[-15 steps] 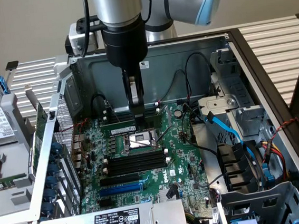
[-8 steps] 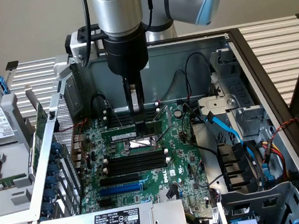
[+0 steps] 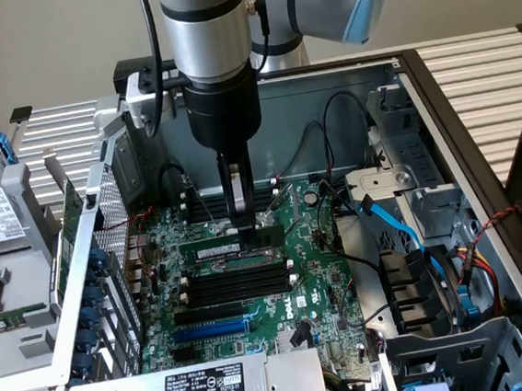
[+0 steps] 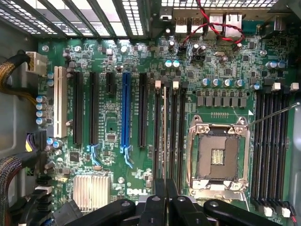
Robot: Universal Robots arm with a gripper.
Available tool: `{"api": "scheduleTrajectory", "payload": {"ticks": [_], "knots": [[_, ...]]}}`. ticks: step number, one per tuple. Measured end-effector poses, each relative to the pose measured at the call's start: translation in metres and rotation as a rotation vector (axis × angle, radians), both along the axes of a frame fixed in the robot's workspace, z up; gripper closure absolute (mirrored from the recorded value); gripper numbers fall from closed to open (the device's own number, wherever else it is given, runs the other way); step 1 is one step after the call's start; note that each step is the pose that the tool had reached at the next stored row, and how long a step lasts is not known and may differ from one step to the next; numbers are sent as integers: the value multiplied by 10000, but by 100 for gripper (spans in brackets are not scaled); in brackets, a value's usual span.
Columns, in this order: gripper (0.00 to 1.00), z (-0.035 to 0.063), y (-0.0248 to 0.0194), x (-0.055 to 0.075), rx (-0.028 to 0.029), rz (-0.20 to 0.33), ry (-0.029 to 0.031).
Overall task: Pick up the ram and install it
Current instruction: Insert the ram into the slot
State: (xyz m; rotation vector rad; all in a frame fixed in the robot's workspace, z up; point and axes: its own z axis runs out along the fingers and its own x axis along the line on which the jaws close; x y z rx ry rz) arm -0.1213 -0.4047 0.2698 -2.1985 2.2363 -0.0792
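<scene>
An open computer case surrounds the jaws, and the green motherboard lies flat beneath them. The arm hangs straight down over the board. The jaws point down and are closed on the top edge of the ram. The ram stands on edge right below them, in line with the bank of black slots. In the wrist view, empty slots lie just to either side of the ram. The processor socket sits near the jaws, just beyond that bank. A blue slot lies farther from the jaws, past the black slots. Whether the ram is fully seated cannot be told.
</scene>
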Motion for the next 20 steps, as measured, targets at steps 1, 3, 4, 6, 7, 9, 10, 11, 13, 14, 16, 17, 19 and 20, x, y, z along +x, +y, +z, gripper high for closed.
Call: {"api": "scheduleTrajectory", "payload": {"ticks": [1,3,4,6,7,9,10,11,13,14,16,17,19,20], "knots": [[88,-17,0,0,-1,0,1],[88,-49,0,0,-1,1,1],[88,-65,0,0,0,-1,1],[88,-97,0,1,1,-7,1],[88,-113,0,1,0,-10,1],[88,-140,0,1,0,-16,2],[88,-153,0,1,-1,-18,2],[88,-165,0,1,-1,-20,4],[88,-183,-2,1,-1,-22,17],[88,-188,-4,1,-1,-22,30],[88,-198,-13,1,-1,-23,66],[88,-204,-18,1,0,-23,80],[88,-221,-24,0,0,-24,94],[88,-231,-24,1,0,-25,96]]}}
